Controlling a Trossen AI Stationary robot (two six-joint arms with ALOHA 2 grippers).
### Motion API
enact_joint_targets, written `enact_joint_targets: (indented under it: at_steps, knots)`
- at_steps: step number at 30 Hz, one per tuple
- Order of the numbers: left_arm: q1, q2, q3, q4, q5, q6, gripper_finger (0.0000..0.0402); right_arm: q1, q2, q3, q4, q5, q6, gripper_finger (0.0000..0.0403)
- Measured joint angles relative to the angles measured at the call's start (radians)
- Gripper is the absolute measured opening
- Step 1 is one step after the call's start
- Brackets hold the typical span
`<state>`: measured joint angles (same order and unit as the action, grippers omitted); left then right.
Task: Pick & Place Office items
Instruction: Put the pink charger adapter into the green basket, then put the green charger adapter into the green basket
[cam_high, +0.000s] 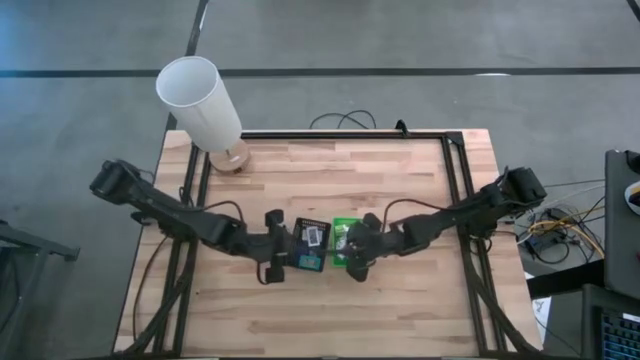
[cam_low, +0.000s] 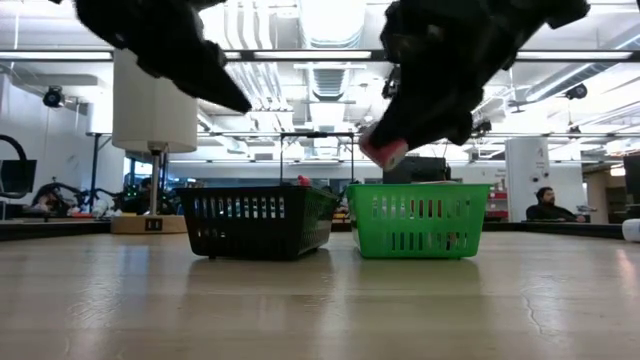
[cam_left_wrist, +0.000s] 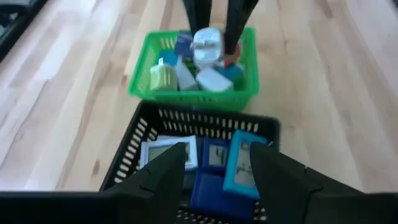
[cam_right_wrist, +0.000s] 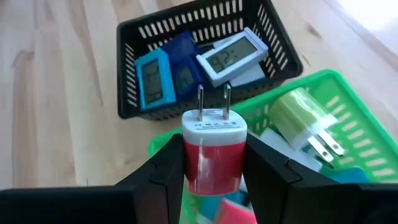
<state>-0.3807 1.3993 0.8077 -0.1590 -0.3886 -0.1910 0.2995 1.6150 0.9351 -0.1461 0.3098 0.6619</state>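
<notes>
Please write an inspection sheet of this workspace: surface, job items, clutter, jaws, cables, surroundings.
Surface: wooden table, bare around the two baskets.
Job's things: black basket holds small digital clocks; green basket beside it holds plug adapters, among them a light-green adapter.
Held item: red-and-white plug adapter, prongs up, above the green basket.
Clutter: white lamp at the table's far left corner.
Grippers: right gripper, jaws shut on the red-and-white plug adapter; left gripper, jaws open and empty, over the black basket.
Cables: black cable at the far edge; cable bundle off the right side.
Surroundings: a seated person far behind.
</notes>
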Motion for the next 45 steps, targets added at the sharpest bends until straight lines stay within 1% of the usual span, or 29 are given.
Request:
enact_joint_targets:
  at_steps: [3, 10, 11, 13, 15, 18, 20, 23, 28, 36, 40, 45]
  knots:
    - [-0.008, -0.039, -0.010, 0.012, 0.000, -0.005, 0.0188, -0.006, 0.002, 0.008, -0.063, -0.009, 0.016, 0.0123]
    - [-0.012, -0.096, -0.028, -0.003, 0.002, -0.023, 0.0188, -0.014, 0.033, 0.026, -0.110, -0.119, 0.012, 0.0123]
    - [-0.012, -0.104, -0.030, -0.017, 0.004, -0.027, 0.0188, -0.015, 0.044, 0.024, -0.116, -0.130, 0.013, 0.0129]
    - [-0.014, -0.109, -0.034, -0.032, 0.004, -0.038, 0.0188, -0.016, 0.054, 0.031, -0.111, -0.131, 0.021, 0.0167]
    - [-0.015, -0.112, -0.038, -0.028, 0.005, -0.046, 0.0188, -0.016, 0.054, 0.022, -0.154, -0.129, 0.029, 0.0215]
    - [-0.015, -0.110, -0.045, -0.039, 0.006, -0.057, 0.0188, -0.017, 0.054, 0.026, -0.133, -0.123, 0.034, 0.0272]
    - [-0.015, -0.110, -0.045, -0.051, 0.004, -0.058, 0.0188, -0.016, 0.050, 0.027, -0.134, -0.120, 0.032, 0.0297]
    - [-0.015, -0.109, -0.044, -0.050, 0.002, -0.060, 0.0188, -0.016, 0.044, 0.039, -0.133, -0.109, 0.020, 0.0320]
    - [-0.015, -0.110, -0.044, -0.052, 0.000, -0.060, 0.0188, -0.016, 0.043, 0.063, -0.131, -0.106, -0.006, 0.0331]
    - [-0.015, -0.109, -0.044, -0.052, 0.000, -0.060, 0.0188, -0.016, 0.043, 0.113, -0.156, -0.101, -0.047, 0.0327]
    - [-0.015, -0.109, -0.044, -0.052, 0.000, -0.060, 0.0188, -0.016, 0.043, 0.162, -0.242, -0.099, -0.065, 0.0326]
    - [-0.015, -0.109, -0.044, -0.052, 0.000, -0.060, 0.0188, -0.016, 0.043, 0.229, -0.395, -0.098, -0.072, 0.0326]
